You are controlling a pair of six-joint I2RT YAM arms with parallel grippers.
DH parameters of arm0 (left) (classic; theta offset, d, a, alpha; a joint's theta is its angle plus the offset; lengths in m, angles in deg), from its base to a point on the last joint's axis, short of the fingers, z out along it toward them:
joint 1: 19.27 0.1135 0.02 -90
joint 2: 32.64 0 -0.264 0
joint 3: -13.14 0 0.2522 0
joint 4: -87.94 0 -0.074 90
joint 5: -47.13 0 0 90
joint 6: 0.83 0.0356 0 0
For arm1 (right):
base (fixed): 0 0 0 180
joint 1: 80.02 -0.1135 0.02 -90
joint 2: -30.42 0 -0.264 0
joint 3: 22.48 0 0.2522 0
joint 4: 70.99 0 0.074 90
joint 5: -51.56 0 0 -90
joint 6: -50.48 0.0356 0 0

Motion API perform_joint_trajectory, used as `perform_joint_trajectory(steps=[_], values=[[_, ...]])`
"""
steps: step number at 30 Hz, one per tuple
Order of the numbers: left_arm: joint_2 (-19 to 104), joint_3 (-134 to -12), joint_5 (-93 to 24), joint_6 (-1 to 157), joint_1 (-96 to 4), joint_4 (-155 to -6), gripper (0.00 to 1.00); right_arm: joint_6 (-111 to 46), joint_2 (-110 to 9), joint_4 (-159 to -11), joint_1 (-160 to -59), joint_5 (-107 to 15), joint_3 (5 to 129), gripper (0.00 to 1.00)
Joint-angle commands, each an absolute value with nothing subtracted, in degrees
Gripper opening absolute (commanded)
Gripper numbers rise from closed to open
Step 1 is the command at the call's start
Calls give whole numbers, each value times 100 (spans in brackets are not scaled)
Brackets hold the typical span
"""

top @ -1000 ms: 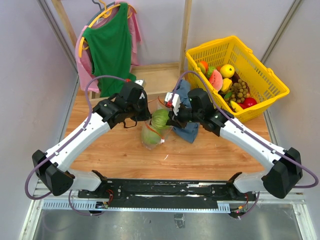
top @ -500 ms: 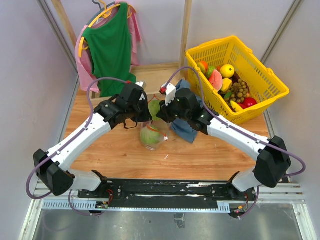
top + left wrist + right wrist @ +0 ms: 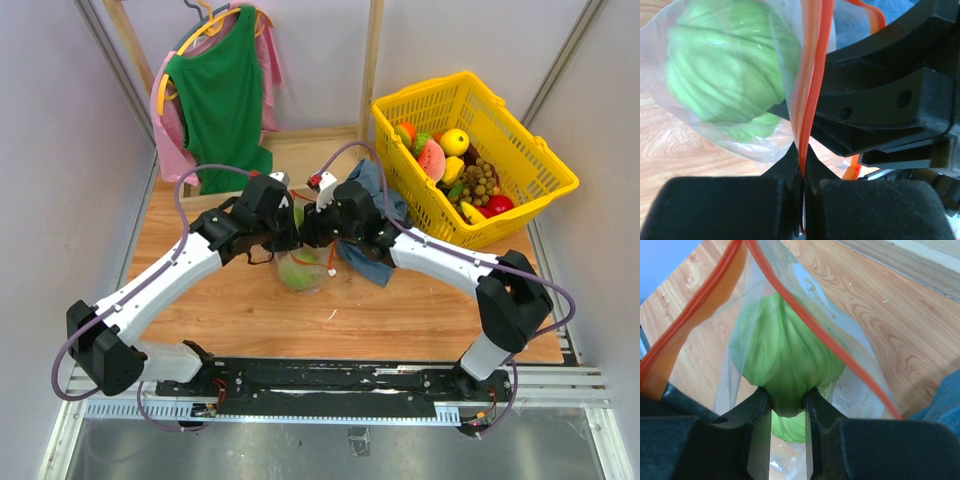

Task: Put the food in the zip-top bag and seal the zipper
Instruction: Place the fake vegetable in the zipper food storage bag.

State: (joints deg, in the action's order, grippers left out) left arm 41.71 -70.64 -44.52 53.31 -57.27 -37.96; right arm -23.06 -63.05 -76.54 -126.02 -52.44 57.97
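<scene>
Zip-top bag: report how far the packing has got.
Done: a pale-green cabbage lies in the zip-top bag. In hand: the left fingers pinch the orange zipper, holding the mouth open, while the right fingers grip a green food piece inside that mouth. Left: release it and press the zipper shut; it gapes wide.

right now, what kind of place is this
Likely a robot lab test cell, not a home: left arm and right arm bolted to a rail at a wooden table, plain walls boxing it in, and props, a yellow basket of toy fruit and a hung green shirt.
</scene>
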Motion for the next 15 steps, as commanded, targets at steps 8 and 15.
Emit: perform_joint_trajectory(steps=[8, 15], values=[[3734, -6707, -4861, 4860, -5742, -4120, 0, -2208, -5406, -8339, -12684, -5320, 5992, 22], [3688, -6707, -4931, 4772, -5733, -4138, 0, -2208, -5115, -9311, -12685, -5059, 6312, 22]])
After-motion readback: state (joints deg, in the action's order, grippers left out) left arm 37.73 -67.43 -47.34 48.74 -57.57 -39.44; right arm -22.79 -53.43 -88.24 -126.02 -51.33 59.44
